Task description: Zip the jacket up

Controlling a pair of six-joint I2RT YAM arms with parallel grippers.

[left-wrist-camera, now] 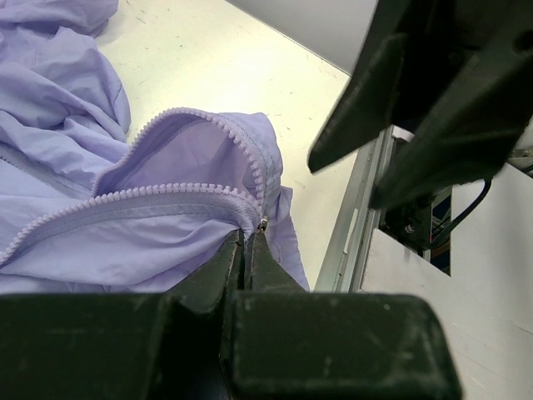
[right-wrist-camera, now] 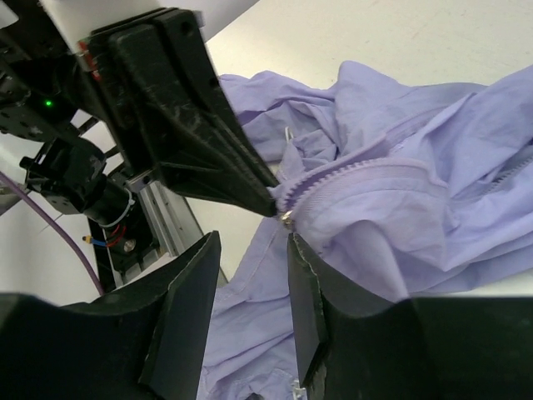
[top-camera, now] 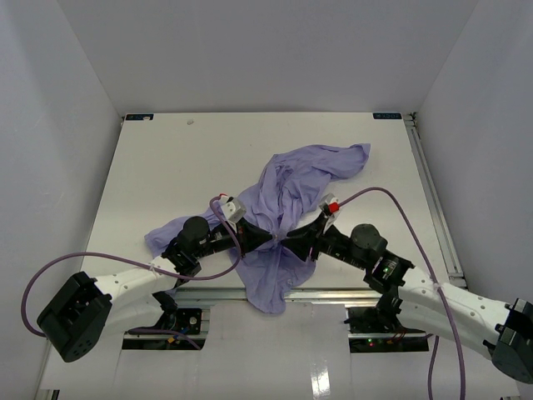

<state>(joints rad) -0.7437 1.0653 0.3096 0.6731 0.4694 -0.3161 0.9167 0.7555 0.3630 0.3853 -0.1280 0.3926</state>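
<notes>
The left hand (left-wrist-camera: 247, 250) is closed, pinching the jacket (top-camera: 300, 179) at the joined end of its zipper (left-wrist-camera: 166, 194), next to the small metal slider (left-wrist-camera: 264, 222). The right hand (right-wrist-camera: 252, 250) is just beside, its fingers (right-wrist-camera: 187, 317) apart, holding nothing. The thin lavender jacket lies crumpled on the white tabletop (top-camera: 166, 158), zipper teeth parted, one part hanging over the near edge.

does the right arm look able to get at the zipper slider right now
Probably yes: the right gripper is open with the zipper slider just ahead of its fingers, nothing between. The left gripper pinches the jacket right beside it, so room is tight.
</notes>
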